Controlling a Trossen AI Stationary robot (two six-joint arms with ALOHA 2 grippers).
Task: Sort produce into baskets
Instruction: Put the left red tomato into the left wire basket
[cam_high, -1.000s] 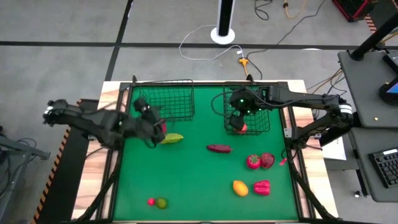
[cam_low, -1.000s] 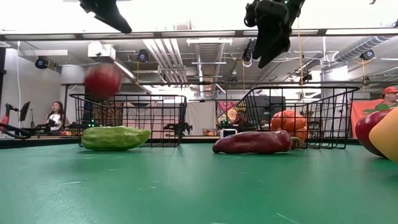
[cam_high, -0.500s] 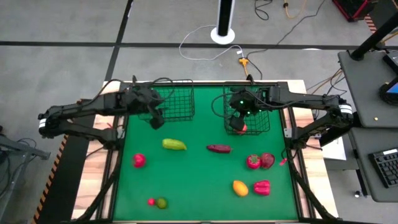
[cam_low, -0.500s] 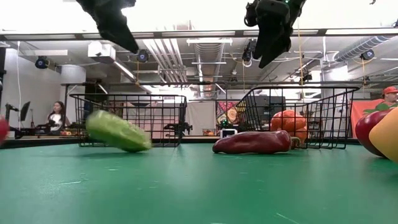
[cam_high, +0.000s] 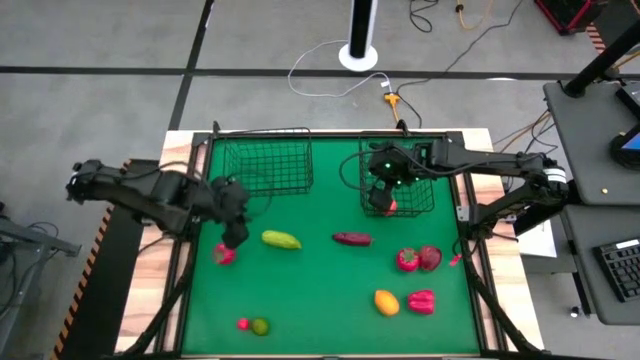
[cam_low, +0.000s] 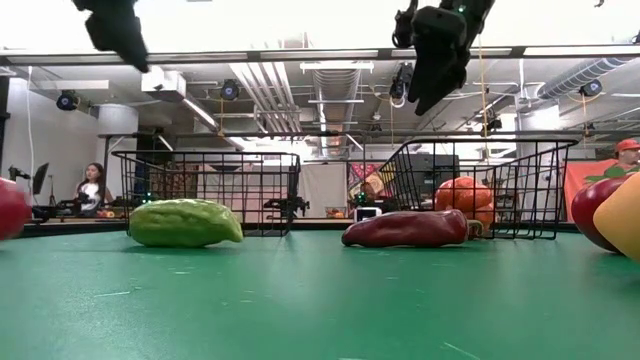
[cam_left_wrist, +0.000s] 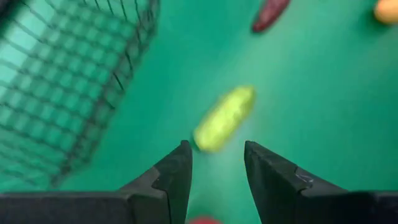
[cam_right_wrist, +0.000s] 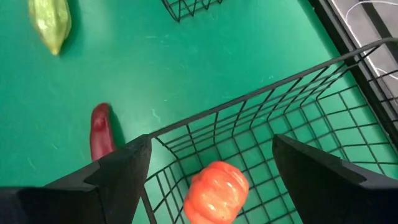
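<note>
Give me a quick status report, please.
Left tool open, empty, over red fruit. Right tool open above right basket holding orange piece. Nothing in the way.

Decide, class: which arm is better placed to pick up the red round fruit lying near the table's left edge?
Probably the left: the left gripper hangs open beside the red round fruit, while the right gripper is over the right basket.
</note>
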